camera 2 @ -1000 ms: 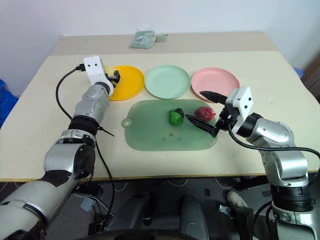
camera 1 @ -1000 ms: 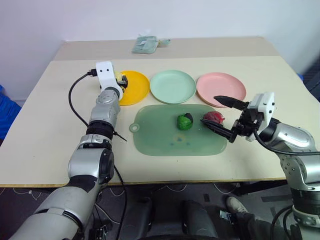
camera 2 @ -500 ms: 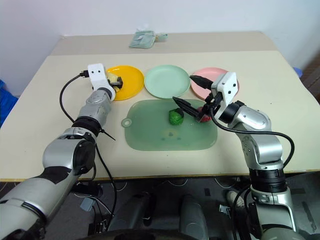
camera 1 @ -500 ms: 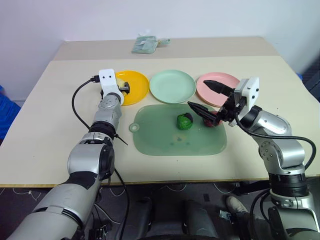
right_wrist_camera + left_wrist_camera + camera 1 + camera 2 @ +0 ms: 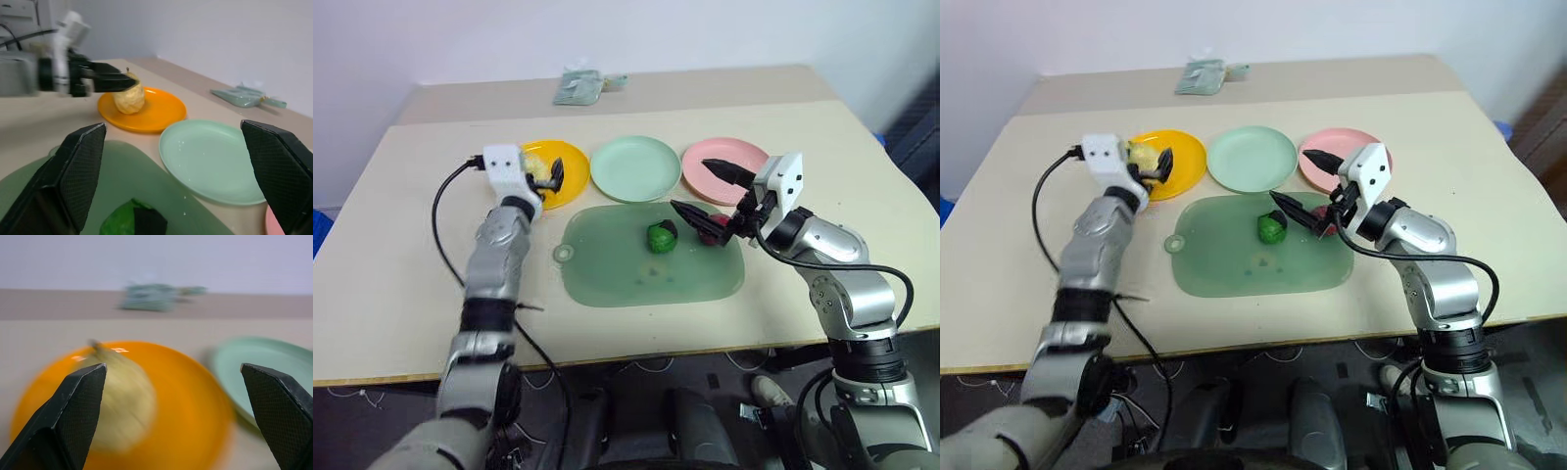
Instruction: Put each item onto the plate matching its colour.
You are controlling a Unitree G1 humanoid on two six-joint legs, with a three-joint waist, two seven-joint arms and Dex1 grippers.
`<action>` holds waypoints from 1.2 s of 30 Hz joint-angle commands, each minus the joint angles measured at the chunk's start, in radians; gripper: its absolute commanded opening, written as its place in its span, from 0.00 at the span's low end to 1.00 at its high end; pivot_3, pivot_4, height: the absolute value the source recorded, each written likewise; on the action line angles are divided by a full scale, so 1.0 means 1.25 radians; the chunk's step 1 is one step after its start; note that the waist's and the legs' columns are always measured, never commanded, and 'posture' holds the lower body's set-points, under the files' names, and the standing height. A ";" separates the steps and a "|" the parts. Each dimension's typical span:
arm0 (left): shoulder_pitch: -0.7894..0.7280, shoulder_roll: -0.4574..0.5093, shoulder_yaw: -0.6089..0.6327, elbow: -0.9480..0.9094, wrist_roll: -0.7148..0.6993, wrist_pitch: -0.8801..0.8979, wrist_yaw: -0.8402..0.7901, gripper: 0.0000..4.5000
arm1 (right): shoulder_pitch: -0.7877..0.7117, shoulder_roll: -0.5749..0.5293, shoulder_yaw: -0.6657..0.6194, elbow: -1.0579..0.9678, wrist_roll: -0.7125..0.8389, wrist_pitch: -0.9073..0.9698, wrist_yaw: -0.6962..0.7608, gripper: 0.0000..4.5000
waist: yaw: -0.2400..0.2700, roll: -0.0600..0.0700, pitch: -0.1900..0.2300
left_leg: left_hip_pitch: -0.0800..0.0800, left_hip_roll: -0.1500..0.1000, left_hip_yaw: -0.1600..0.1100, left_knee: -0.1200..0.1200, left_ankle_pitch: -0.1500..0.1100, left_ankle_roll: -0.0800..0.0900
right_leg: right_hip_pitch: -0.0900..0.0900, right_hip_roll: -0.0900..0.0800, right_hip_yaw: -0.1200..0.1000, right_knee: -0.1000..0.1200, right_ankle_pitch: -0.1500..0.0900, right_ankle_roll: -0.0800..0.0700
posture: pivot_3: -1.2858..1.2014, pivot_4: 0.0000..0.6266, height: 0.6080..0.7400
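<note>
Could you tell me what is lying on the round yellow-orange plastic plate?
A pale yellow bumpy pear-shaped toy fruit sits on the yellow-orange plate. The plate beneath the fruit is covered, and in the head views the left gripper hides part of it.

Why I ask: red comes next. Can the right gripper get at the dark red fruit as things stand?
Probably yes. The right gripper is open, and the dark red fruit lies on the green mat just below its fingers, nothing between.

Left claw (image 5: 548, 179) now open and back off the yellow pear (image 5: 540, 169), apparently free on the orange plate (image 5: 570, 183).
</note>
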 commanded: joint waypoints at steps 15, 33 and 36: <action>0.204 0.361 -0.079 -0.347 -0.158 0.174 -0.463 0.99 | 0.126 -0.064 -0.033 -0.130 0.041 0.046 0.044 1.00 | 0.024 0.001 -0.001 | 0.001 0.000 -0.001 0.000 -0.003 0.005 | 0.003 0.000 -0.001 -0.002 0.000 -0.001 | 0.52 0.24 1.00; -0.184 0.143 -0.360 0.129 0.059 0.039 -0.598 0.99 | 0.545 -0.148 -0.317 -0.386 0.120 0.094 0.025 1.00 | 0.045 0.001 -0.001 | 0.001 0.000 0.000 0.001 -0.004 0.006 | 0.004 -0.001 -0.001 -0.003 0.000 0.000 | 0.52 0.24 1.00; -0.241 0.087 -0.383 0.209 0.093 0.008 -0.610 0.99 | 0.603 -0.139 -0.360 -0.416 0.121 0.092 0.015 1.00 | 0.046 0.001 0.000 | 0.001 0.000 0.000 0.001 -0.004 0.006 | 0.004 -0.001 -0.001 -0.003 0.000 0.000 | 0.52 0.24 1.00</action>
